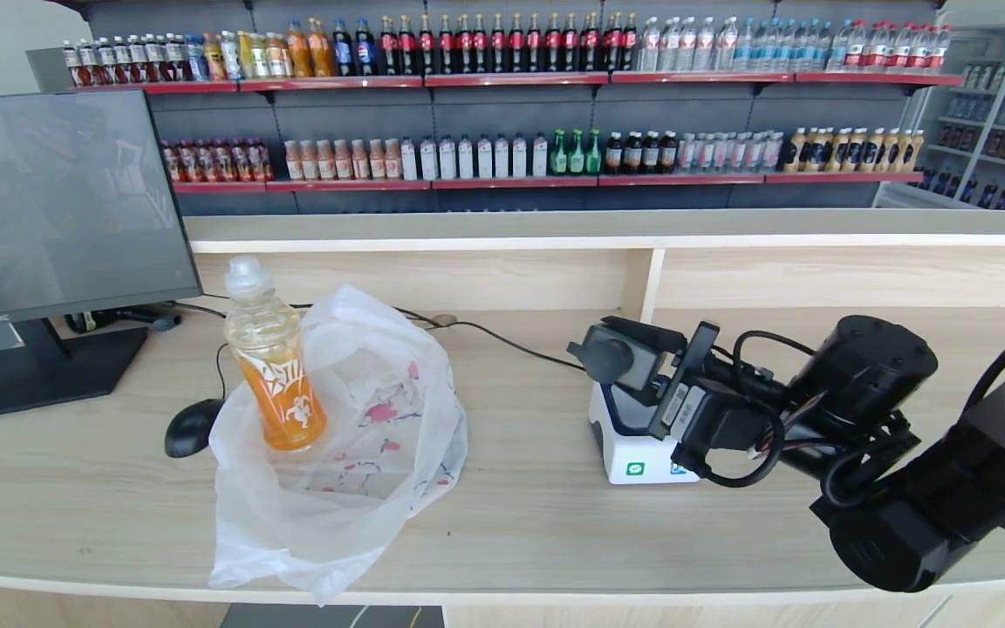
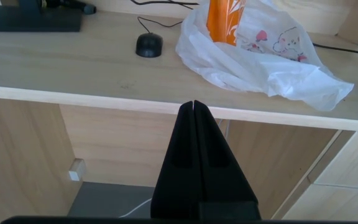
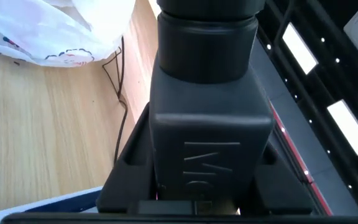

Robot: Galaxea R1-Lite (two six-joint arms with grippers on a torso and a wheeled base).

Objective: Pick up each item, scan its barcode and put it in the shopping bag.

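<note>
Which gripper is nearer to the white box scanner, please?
Right. The right gripper is at the white box scanner on the wooden counter; the left gripper sits below the counter's front edge, on the side of the white plastic bag.

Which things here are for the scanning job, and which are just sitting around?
For the job:
- orange drink bottle
- shopping bag
- black bottle in the right gripper
- white box scanner

Just lying about:
- monitor
- mouse
- shelf bottles behind the counter
</note>
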